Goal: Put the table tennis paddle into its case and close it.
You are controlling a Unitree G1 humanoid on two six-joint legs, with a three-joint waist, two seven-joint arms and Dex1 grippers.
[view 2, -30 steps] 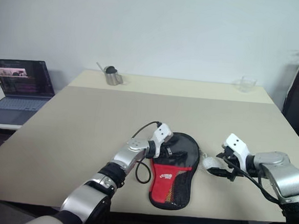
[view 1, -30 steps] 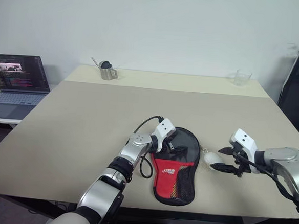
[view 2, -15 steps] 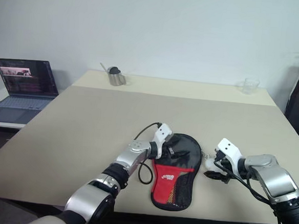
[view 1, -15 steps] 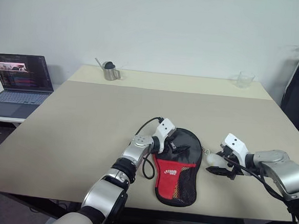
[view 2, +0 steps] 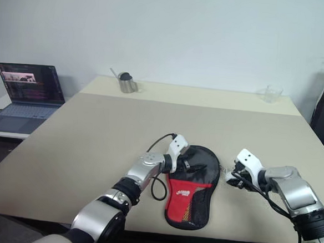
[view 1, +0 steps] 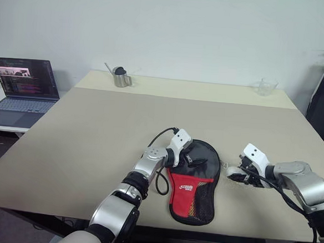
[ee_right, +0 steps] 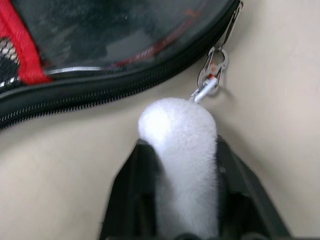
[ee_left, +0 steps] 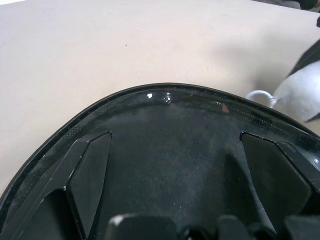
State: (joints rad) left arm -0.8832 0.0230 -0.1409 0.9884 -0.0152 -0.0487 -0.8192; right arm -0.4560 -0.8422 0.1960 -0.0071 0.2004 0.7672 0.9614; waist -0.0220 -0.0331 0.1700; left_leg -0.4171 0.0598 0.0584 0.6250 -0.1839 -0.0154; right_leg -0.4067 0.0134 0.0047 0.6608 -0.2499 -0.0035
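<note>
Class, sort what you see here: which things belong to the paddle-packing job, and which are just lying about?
Job:
- case, flat on the table
- white fluffy zip pull, clipped to the case's zip, gripped by the right pincer
- left pincer, open, resting on the case

Lying about:
- laptop on the side desk
- metal cup at the far edge
- clear glass at the far edge

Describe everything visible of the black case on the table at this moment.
The case is a paddle-shaped black fabric pouch lying flat near the front edge of the table, with a red panel bearing white lettering and a black mesh pocket. A zipper runs round its rim. From the zipper a small metal clip hangs a fluffy white pull, gripped by the right end effector. The left end effector rests open on its rounded top.
</note>
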